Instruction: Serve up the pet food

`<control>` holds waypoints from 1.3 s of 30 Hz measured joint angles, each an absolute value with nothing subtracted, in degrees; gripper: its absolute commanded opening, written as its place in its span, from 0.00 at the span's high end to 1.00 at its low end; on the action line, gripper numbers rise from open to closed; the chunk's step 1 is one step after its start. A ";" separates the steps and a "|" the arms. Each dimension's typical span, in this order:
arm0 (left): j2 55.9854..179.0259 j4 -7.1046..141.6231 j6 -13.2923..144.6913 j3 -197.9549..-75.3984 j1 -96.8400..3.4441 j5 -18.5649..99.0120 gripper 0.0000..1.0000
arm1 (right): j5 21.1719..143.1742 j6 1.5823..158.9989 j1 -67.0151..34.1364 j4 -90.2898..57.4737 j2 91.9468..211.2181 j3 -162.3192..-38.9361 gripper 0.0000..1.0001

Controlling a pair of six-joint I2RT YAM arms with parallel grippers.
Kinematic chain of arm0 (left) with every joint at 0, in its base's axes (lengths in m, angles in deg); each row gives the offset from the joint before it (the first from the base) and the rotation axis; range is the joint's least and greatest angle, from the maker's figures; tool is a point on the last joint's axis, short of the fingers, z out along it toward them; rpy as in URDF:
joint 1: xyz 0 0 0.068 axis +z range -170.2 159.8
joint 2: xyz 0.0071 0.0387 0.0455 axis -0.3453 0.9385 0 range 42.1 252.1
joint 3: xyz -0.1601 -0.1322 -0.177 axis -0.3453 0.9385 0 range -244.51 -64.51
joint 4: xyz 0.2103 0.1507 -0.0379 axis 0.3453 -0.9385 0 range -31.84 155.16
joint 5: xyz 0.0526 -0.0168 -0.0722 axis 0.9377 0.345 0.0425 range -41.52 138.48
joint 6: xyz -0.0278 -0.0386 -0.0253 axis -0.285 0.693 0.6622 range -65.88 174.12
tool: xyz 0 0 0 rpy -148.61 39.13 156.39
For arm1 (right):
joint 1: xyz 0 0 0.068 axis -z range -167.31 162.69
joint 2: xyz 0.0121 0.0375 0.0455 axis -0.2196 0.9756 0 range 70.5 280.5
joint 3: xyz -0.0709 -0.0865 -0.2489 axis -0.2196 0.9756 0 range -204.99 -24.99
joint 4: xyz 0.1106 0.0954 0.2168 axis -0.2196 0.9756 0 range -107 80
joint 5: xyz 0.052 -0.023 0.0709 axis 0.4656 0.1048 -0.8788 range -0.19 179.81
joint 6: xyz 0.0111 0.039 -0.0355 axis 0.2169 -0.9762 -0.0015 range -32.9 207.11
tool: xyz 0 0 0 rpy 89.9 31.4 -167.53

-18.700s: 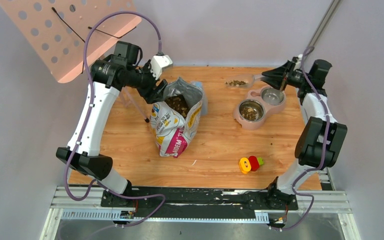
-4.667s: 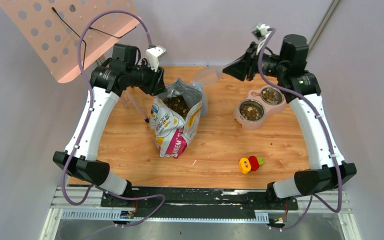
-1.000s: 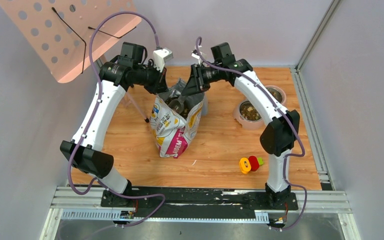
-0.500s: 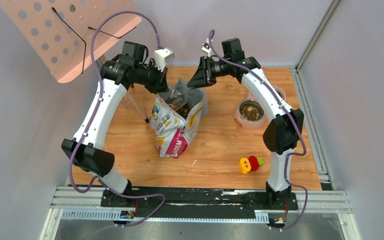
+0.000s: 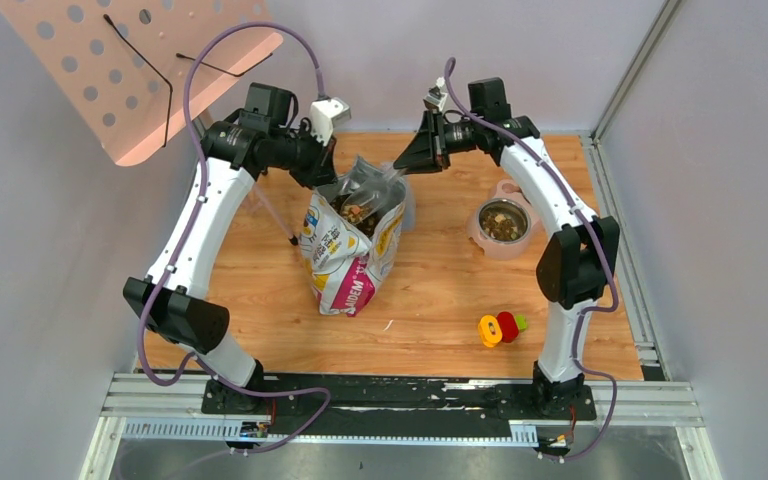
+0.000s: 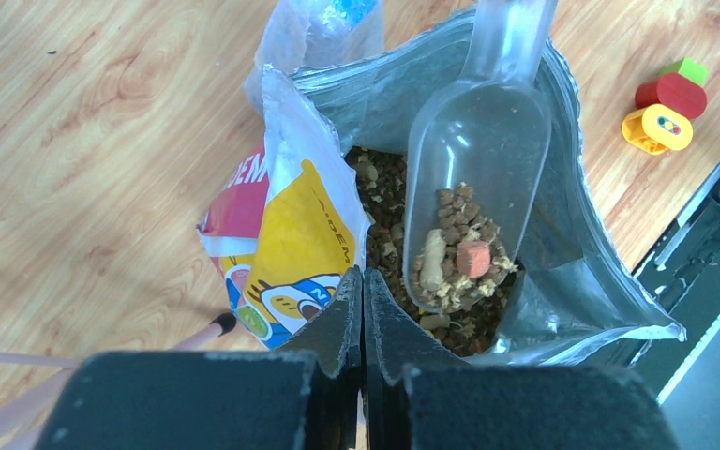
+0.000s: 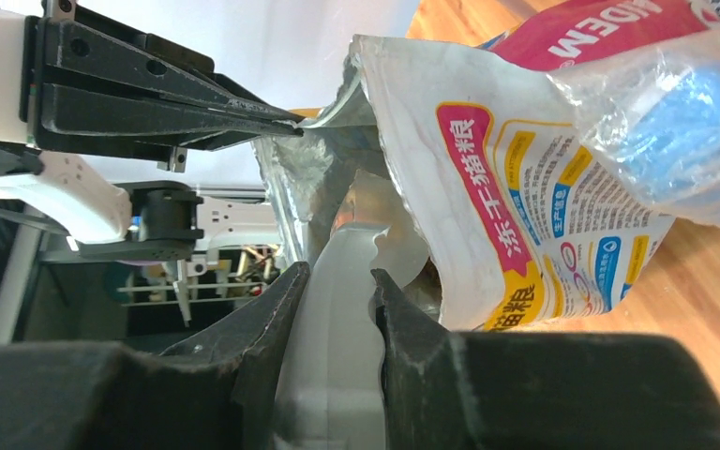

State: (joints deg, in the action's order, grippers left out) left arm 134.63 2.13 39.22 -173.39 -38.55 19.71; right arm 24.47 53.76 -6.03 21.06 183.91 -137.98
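Note:
The pet food (image 6: 386, 246) fills the open yellow, white and magenta bag (image 5: 348, 255) standing mid-table. My left gripper (image 5: 327, 180) (image 6: 363, 278) is shut on the bag's back-left rim and holds the mouth open. My right gripper (image 5: 400, 166) (image 7: 337, 274) is shut on the handle of a clear plastic scoop (image 6: 479, 159). The scoop hangs tilted over the bag's mouth with a small heap of kibble (image 6: 457, 251) at its low end. To the right, the pink stand (image 5: 482, 238) has kibble in its near steel bowl (image 5: 503, 222). My right arm hides the far bowl.
A crumpled clear and blue plastic bag (image 6: 323, 28) lies right behind the food bag. A red, yellow and green toy (image 5: 500, 327) sits on the wood at the front right. A pink perforated board (image 5: 140, 70) leans over the back left corner.
My right gripper has moved left from the bowls to the bag, and holds the scoop at its mouth with kibble in it. The left gripper has closed on the rim.

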 measured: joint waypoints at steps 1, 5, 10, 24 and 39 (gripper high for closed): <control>134.63 2.07 38.81 -173.39 -38.55 19.82 1.00 | 23.88 53.11 -5.73 20.67 183.84 -137.41 1.00; 134.63 1.76 37.34 -173.39 -38.59 20.06 1.00 | 21.17 48.87 -4.24 17.78 183.67 -134.25 1.00; 134.63 1.21 36.27 -173.52 -38.61 20.06 0.99 | 19.01 43.64 -3.10 14.77 183.67 -131.43 1.00; 134.59 -0.30 32.62 -174.07 -38.81 20.08 0.77 | 15.88 32.87 -1.51 5.83 183.64 -128.80 1.00; 136.10 -12.34 25.21 -191.00 -38.81 23.99 0.40 | 14.75 30.97 0.79 4.14 183.78 -128.93 1.00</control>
State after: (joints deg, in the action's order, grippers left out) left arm 136.10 -12.34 25.21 -191.00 -38.81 23.99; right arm 14.75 30.97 0.79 4.14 183.78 -128.93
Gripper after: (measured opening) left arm 0.542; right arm 0.276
